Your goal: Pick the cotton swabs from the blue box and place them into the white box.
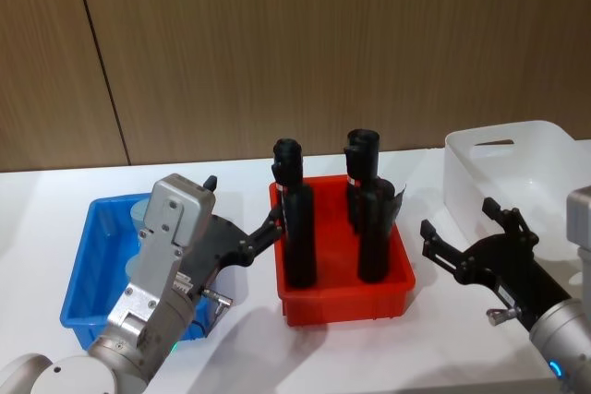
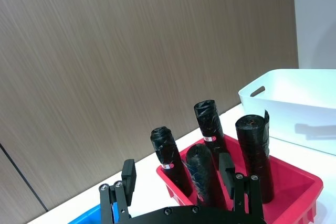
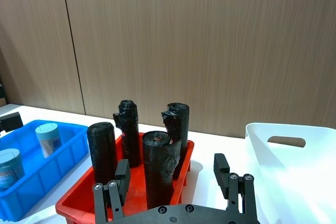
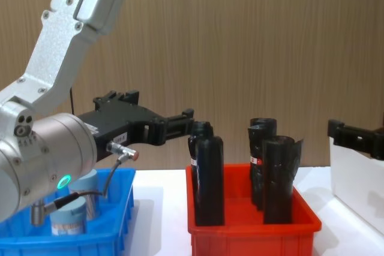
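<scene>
Currently, left gripper (image 1: 243, 202): above the right edge of the blue box (image 1: 81, 274), fingers spread, holding nothing.
Right gripper (image 1: 458, 216): near side, between the red bin (image 1: 346, 302) and the white box (image 1: 480, 177), fingers apart, empty.
Cotton swabs (image 3: 48, 139): two jars standing in the blue box.
White box: far right.
Red bin: centre, four black rolls (image 1: 298, 228) upright inside.
</scene>
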